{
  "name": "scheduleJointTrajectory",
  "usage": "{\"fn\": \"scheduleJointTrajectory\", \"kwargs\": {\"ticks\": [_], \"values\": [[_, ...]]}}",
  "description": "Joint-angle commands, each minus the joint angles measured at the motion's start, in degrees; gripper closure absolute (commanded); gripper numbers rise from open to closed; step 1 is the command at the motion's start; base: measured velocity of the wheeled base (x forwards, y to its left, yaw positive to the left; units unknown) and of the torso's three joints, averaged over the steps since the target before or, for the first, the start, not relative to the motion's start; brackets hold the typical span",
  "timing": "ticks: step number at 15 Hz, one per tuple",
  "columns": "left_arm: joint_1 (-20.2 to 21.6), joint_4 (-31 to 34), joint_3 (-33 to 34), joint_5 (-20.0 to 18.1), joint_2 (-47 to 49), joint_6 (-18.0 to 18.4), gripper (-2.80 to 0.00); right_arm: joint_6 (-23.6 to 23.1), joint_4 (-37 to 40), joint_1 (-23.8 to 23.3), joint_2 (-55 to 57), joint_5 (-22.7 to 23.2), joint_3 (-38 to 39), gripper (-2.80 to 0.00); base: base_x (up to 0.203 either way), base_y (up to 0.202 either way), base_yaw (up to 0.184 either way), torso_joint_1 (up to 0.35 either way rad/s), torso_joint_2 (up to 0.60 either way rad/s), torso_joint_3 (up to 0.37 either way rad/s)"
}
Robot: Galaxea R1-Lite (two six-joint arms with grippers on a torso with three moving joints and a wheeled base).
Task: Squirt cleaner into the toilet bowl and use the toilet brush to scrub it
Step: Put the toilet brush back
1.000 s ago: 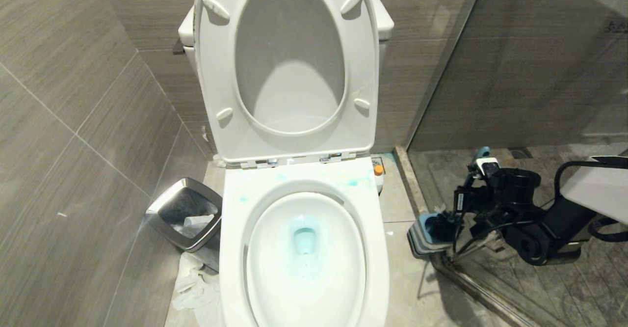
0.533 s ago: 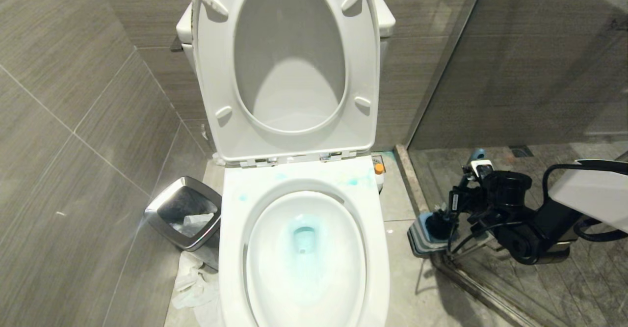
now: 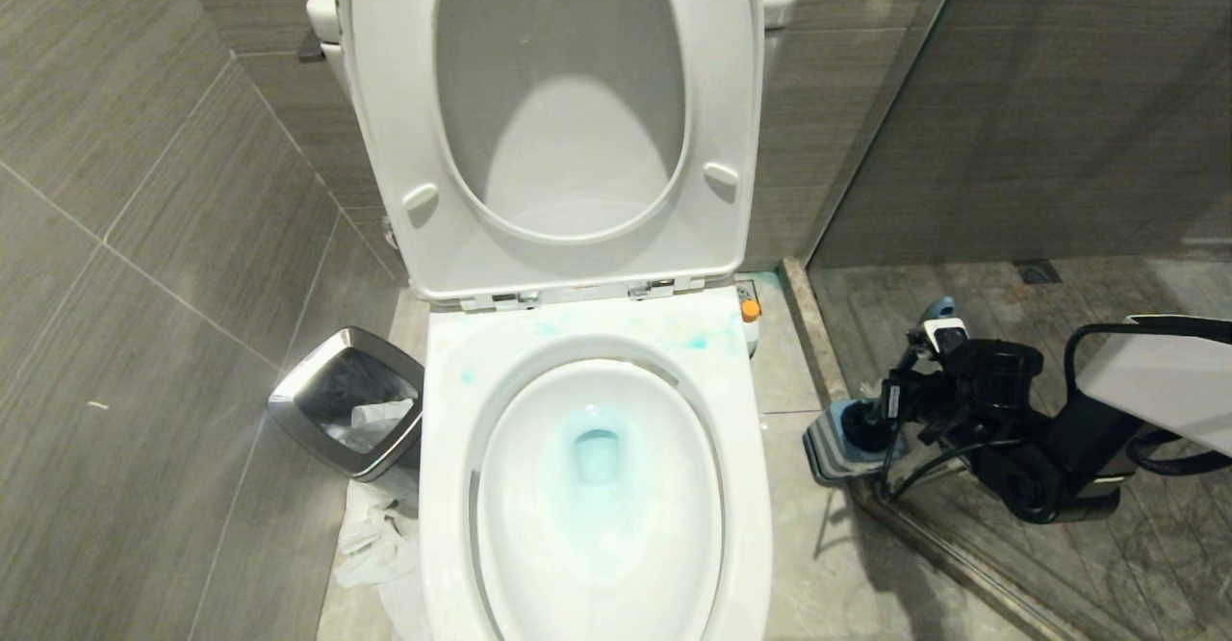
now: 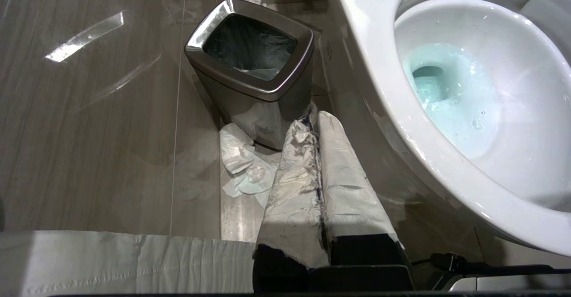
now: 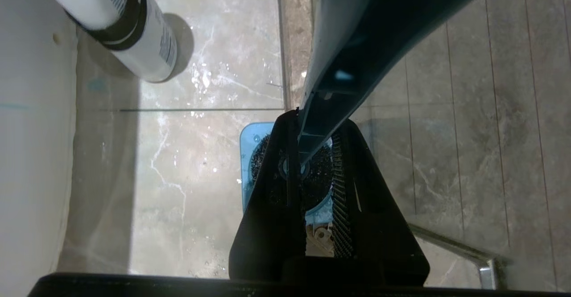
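Grey striped wall tiles [image 3: 144, 198], marbled floor [image 3: 808, 564], glass shower partition [image 3: 1059, 121], steel bin [image 3: 346, 400]

- toilet bowl [image 3: 452, 487] — glossy white, as is the raised seat [image 3: 385, 141].
- cleaner [image 3: 597, 456] — turquoise-blue pool at the drain, with pale blue smears up the basin and on the back of the rim.
- toilet brush [image 5: 357, 34] — slate-blue handle, black bristle head.
- brush holder [image 3: 826, 444] — blue-grey, striped sides, brighter blue inside.
- right gripper [image 5: 319, 154] — black, ribbed inner faces.
- left gripper [image 4: 314, 123] — black, wrapped in white paper.
- bin [image 3: 308, 410] — brushed steel, dark liner.
- bottle [image 5: 142, 34] — white with a black band; orange cap.
- walls [image 3: 144, 189] — grey-brown, fine streaks; the floor [image 5: 187, 163] is veined beige marble.
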Motion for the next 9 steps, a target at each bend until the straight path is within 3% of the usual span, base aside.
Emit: {"fn": "scheduleJointTrajectory", "kwargs": {"ticks": [1, 6, 8, 9], "values": [[0.0, 0.0, 0.0, 0.0, 0.0, 0.0, 0.00, -1.0, -0.8, 0.1, -1.7, 0.0, 1.9, 0.00, 0.000, 0.000, 0.000, 0.000, 0.00, 0.000], [0.0, 0.0, 0.0, 0.0, 0.0, 0.0, 0.00, -4.4, -2.1, 0.1, -5.2, 0.3, 11.2, 0.00, 0.000, 0.000, 0.000, 0.000, 0.00, 0.000], [0.0, 0.0, 0.0, -0.1, 0.0, 0.1, 0.00, -4.7, -7.7, 0.1, -3.8, 0.2, 13.4, 0.00, 0.000, 0.000, 0.000, 0.000, 0.00, 0.000], [0.0, 0.0, 0.0, -0.1, 0.0, 0.1, 0.00, -4.9, -10.4, 0.1, -2.8, 0.2, 14.2, -2.80, 0.000, 0.000, 0.000, 0.000, 0.00, 0.000]]}}
